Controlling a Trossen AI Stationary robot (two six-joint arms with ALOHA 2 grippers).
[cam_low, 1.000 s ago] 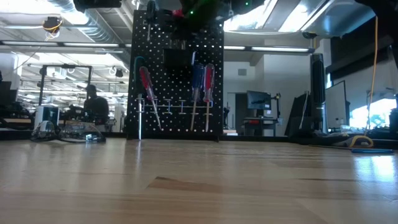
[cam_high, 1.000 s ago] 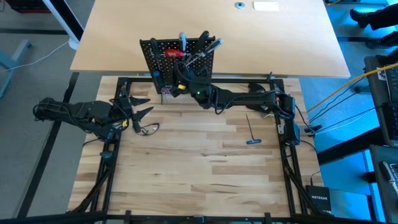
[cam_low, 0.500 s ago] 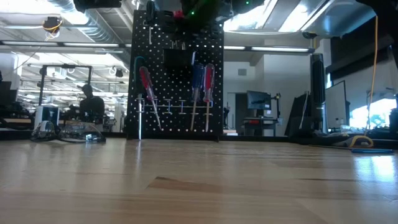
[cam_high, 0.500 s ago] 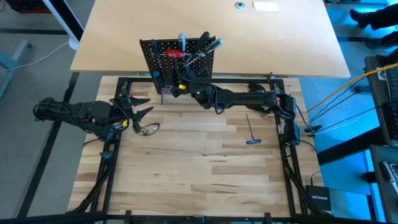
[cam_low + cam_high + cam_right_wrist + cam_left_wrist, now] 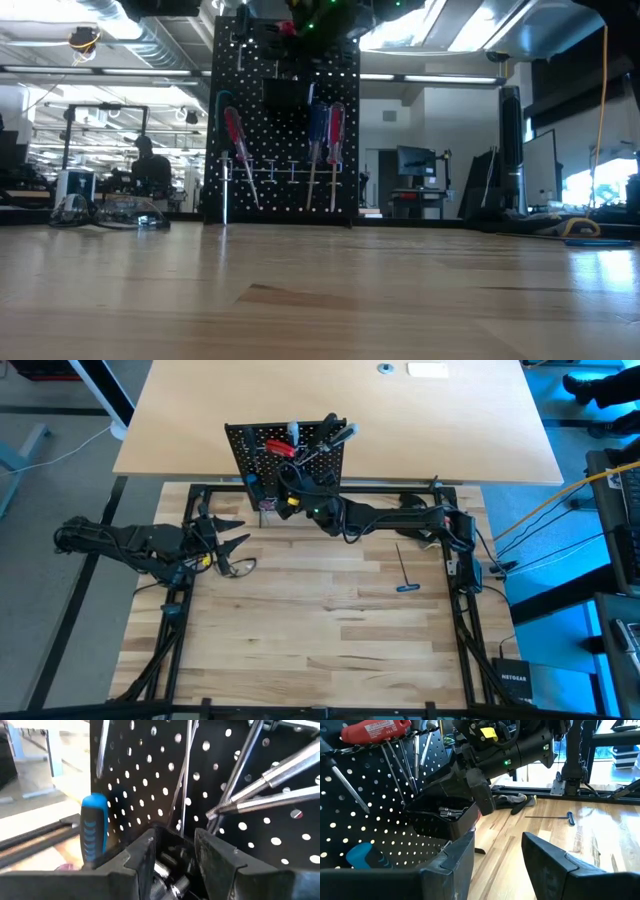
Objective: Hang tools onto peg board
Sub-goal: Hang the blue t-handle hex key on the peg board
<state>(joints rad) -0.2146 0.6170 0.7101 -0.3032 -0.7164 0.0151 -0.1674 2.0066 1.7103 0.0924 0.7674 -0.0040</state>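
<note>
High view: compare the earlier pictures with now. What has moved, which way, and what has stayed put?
The left hand, open and empty, has hardly moved. Nothing was taken hold of or let go. The right hand stays at the board's front; the hung screwdrivers and the T-handle key on the table are unmoved.

Two matte-black jointed arms, bundled dark cables, yellow tag, small green indicator light.
</note>
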